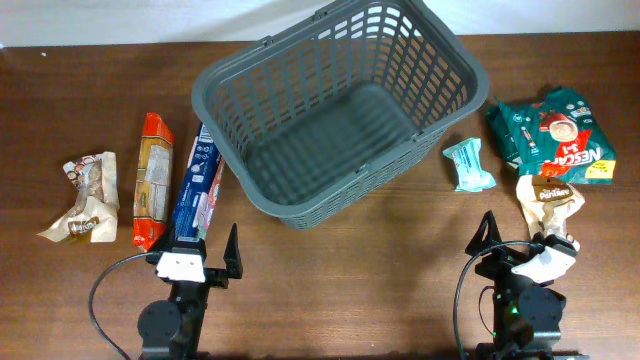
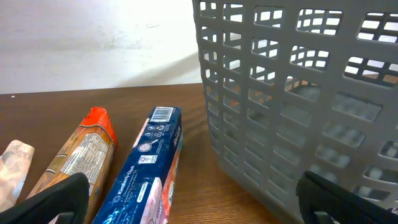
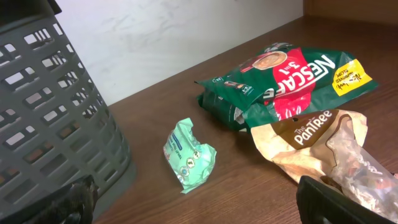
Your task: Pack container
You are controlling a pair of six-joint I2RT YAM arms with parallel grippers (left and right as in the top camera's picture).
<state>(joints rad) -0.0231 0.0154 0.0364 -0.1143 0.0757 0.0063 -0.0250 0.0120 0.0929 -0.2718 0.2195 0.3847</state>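
The dark grey slotted basket [image 1: 340, 105] stands empty at the table's middle back; it also shows in the left wrist view [image 2: 298, 106] and the right wrist view [image 3: 50, 118]. My left gripper [image 1: 206, 262] is open and empty near the front edge, just short of a blue packet [image 1: 198, 188] [image 2: 146, 174]. My right gripper [image 1: 520, 250] is open and empty at the front right, close to a tan PanTree bag [image 1: 549, 200] [image 3: 323, 146]. A small mint green packet [image 1: 468, 164] [image 3: 189, 154] lies between the basket and the bag.
An orange-ended packet [image 1: 153, 178] [image 2: 78, 158] and a crumpled tan wrapper [image 1: 88, 197] lie left of the blue packet. A green Nescafe bag [image 1: 552, 132] [image 3: 286, 78] lies at the far right. A white wall stands behind the table.
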